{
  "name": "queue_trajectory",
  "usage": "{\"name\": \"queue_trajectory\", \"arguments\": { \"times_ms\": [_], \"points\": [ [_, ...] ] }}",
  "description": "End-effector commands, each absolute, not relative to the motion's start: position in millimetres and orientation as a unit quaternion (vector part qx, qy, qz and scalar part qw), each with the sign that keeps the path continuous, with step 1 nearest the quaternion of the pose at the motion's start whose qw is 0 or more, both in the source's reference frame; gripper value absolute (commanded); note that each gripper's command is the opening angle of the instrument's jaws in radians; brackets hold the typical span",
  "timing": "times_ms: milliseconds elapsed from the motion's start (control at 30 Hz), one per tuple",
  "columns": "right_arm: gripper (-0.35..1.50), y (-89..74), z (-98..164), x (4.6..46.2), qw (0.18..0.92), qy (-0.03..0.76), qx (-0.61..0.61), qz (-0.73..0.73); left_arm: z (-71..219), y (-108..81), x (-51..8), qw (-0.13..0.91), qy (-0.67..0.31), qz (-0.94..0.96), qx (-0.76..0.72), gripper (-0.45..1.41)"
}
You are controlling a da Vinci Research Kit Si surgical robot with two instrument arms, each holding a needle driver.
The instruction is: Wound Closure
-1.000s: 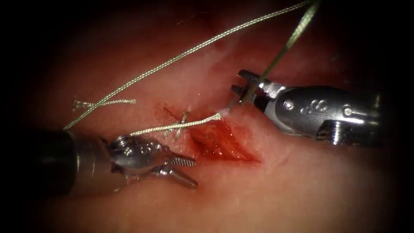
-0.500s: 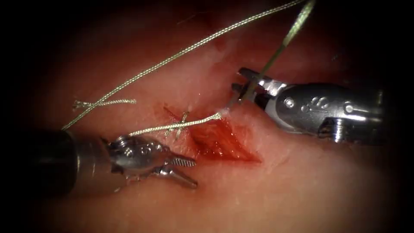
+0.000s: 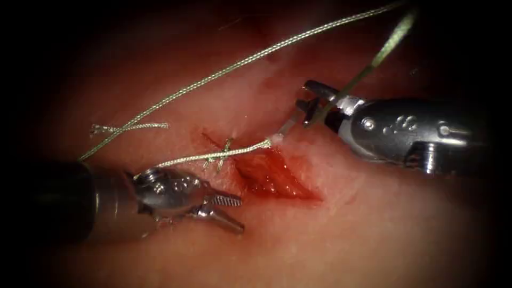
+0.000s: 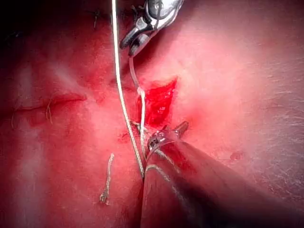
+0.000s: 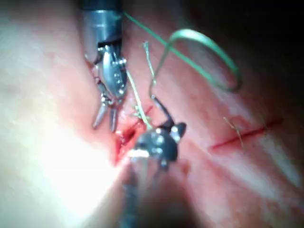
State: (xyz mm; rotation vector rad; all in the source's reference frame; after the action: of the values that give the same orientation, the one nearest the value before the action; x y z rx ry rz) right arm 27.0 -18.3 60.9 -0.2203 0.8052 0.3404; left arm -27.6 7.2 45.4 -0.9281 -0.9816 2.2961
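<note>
My right tool (image 3: 305,96) is clamped on the thin, pale, curved metal needle (image 3: 288,128), close to one end of it. The needle slants from my right tool's jaws down and left to the right edge of the open red cut (image 3: 272,176) in the pink, soft tissue (image 3: 373,224). It looks out of the tissue, but I cannot be sure at its low end.

There the needle meets the green-grey twisted thread (image 3: 213,156). The thread lies straight across the top of the cut and runs left, over a small old stitch (image 3: 224,152), toward my left tool (image 3: 240,215). Another long piece of thread bends high over the tissue and comes back down by my right tool.

My left tool has its jaws apart and holds nothing. It rests on the left side of the cut. The needle is up and to the right of it, across the cut, so my right tool is much nearer.

There are small raised marks on my right tool's shiny body. I cannot read them.
</note>
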Motion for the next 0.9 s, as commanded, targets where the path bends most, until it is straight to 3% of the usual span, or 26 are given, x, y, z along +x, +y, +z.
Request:
{"name": "queue_trajectory", "arguments": {
  "times_ms": [33, 367, 600, 900],
  "points": [
    [-0.35, -18.1, 61.2, 27.7, 0.899, 0.391, -0.106, 0.165, 46.0, 7.1, -28.1, 0.236, -0.358, 0.837, -0.339, 0.39],
    [-0.35, -18.0, 61.1, 28.0, 0.9, 0.392, -0.101, 0.163, 46.0, 7.1, -28.1, 0.236, -0.358, 0.837, -0.339, 0.39],
    [-0.35, -19.4, 63.8, 30.6, 0.914, 0.384, -0.045, 0.125, 46.0, 7.1, -28.1, 0.236, -0.358, 0.837, -0.339, 0.39],
    [-0.35, -18.3, 64.6, 30.4, 0.877, 0.401, 0.042, 0.263, 45.9, 7.1, -28.1, 0.236, -0.359, 0.837, -0.339, 0.39]
  ]
}}
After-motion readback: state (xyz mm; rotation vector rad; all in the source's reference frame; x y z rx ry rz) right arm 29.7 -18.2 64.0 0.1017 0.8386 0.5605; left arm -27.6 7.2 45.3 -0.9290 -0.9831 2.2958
